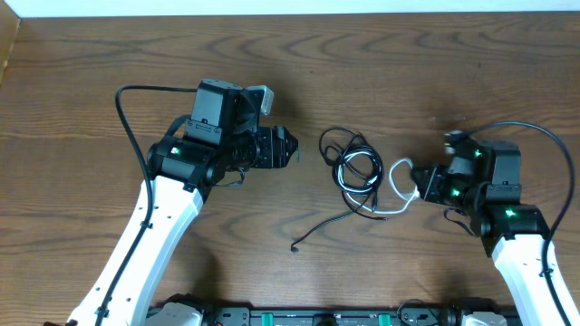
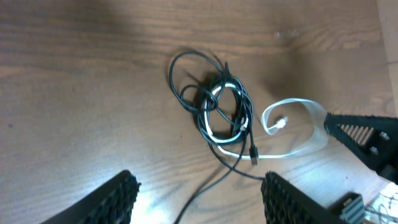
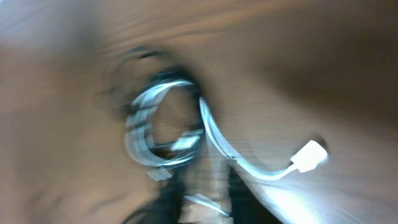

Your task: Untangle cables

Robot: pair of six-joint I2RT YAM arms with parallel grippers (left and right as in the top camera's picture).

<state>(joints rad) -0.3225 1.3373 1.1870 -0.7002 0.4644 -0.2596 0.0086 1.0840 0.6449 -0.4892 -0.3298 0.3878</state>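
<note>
The cables lie in one tangle at the table's middle: black loops wound with a white coil. A black tail trails toward the front. A white cable loop with its plug end reaches right to my right gripper, which is slightly open at the white cable. That view is blurred. My left gripper is open and empty, left of the tangle and above the table. Its fingers frame the black tail.
The dark wooden table runs to a pale far edge. Thick black arm wires arc over the left arm and the right arm. The robot base rail lies at the front edge.
</note>
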